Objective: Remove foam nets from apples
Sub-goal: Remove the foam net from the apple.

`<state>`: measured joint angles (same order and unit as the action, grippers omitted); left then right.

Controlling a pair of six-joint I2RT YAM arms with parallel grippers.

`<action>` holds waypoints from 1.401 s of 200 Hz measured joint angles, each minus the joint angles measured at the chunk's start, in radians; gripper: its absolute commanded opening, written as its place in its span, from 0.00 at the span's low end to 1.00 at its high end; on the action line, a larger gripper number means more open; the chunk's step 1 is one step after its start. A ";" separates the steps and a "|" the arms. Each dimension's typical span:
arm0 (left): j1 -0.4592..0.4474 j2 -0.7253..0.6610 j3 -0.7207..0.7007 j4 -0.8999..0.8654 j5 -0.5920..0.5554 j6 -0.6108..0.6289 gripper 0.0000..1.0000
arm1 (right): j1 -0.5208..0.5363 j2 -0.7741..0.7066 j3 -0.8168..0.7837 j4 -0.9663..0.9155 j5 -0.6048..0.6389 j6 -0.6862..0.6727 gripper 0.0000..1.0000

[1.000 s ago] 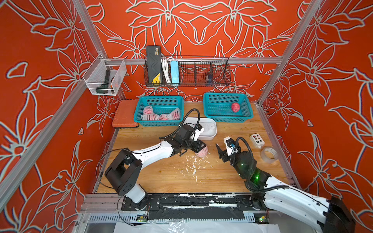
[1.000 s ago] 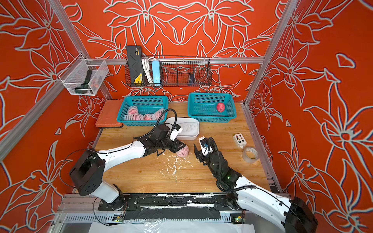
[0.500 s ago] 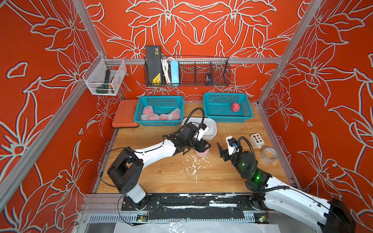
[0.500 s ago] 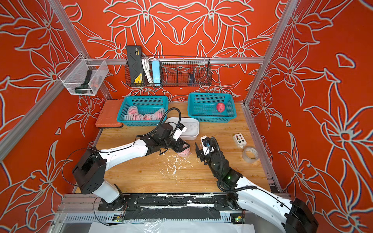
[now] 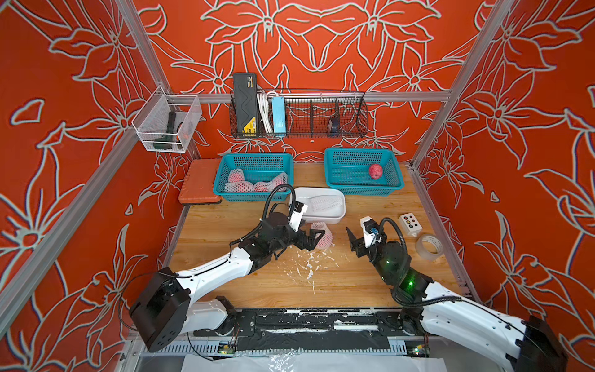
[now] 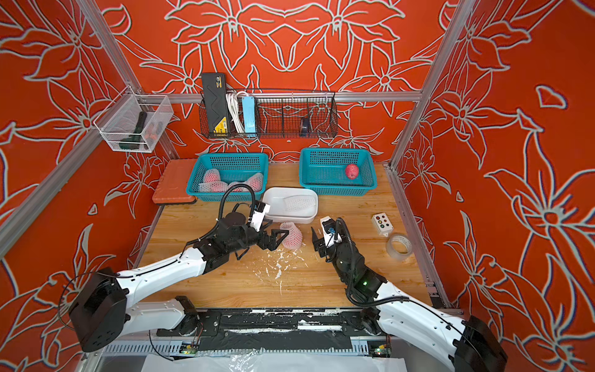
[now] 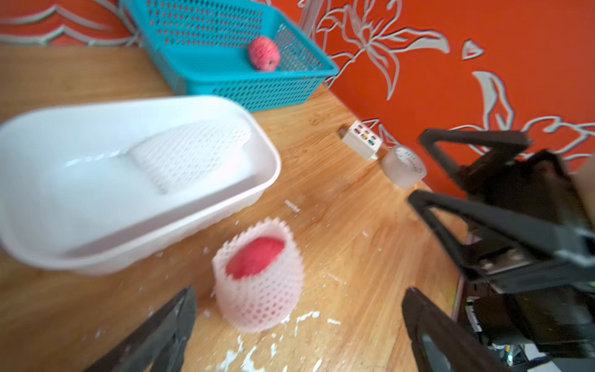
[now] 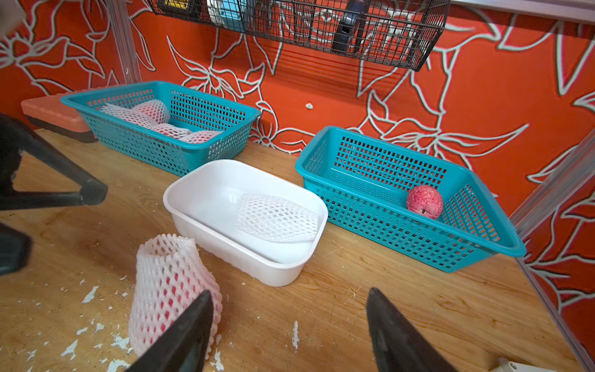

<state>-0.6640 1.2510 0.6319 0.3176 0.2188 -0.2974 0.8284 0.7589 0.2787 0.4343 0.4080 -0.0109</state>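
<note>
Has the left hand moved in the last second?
Yes. The left hand has opened and drawn back leftward off the netted apple, away from the white tub.

A teal plastic mesh basket (image 5: 254, 195) holding red apples in white foam nets (image 5: 236, 176) is set at the back left of the wooden tabletop (image 5: 354, 273). A second teal mesh basket (image 5: 363, 190), with one bare red apple (image 5: 375, 171) in it, is set to its right. A white plastic tub (image 5: 325, 219) containing an empty white foam net (image 5: 325, 203) is placed before the gap between them. One netted red apple (image 5: 326, 237) is stood on the table just before the tub.
</note>
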 measured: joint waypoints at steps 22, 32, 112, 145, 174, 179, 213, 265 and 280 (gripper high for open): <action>0.015 0.047 -0.028 0.037 0.017 -0.018 0.98 | -0.002 0.006 0.000 0.001 -0.005 0.001 0.75; 0.015 0.070 -0.029 0.066 0.031 -0.020 0.97 | -0.003 0.007 0.000 0.001 -0.006 0.001 0.75; 0.002 0.297 0.014 0.227 0.098 -0.024 0.97 | -0.004 0.005 0.000 0.001 -0.010 0.002 0.75; -0.002 0.364 0.061 0.248 0.100 -0.013 0.97 | -0.004 -0.004 -0.002 0.002 -0.016 0.002 0.75; -0.011 0.389 0.081 0.272 0.100 -0.002 0.88 | -0.004 -0.006 -0.003 0.002 -0.018 0.003 0.75; -0.012 0.394 0.086 0.275 0.100 0.000 0.85 | -0.004 -0.006 -0.004 0.002 -0.019 0.003 0.75; -0.017 0.419 0.108 0.293 0.108 0.021 0.70 | -0.004 -0.007 -0.006 0.002 -0.021 0.003 0.75; -0.019 0.449 0.110 0.297 0.110 0.038 0.51 | -0.004 -0.012 -0.007 0.002 -0.020 0.003 0.75; -0.021 0.450 0.111 0.297 0.111 0.040 0.51 | -0.004 -0.013 -0.007 0.002 -0.021 0.003 0.75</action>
<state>-0.6849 1.7012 0.7425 0.6147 0.3298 -0.2573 0.8242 0.7464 0.2714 0.4358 0.3874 -0.0074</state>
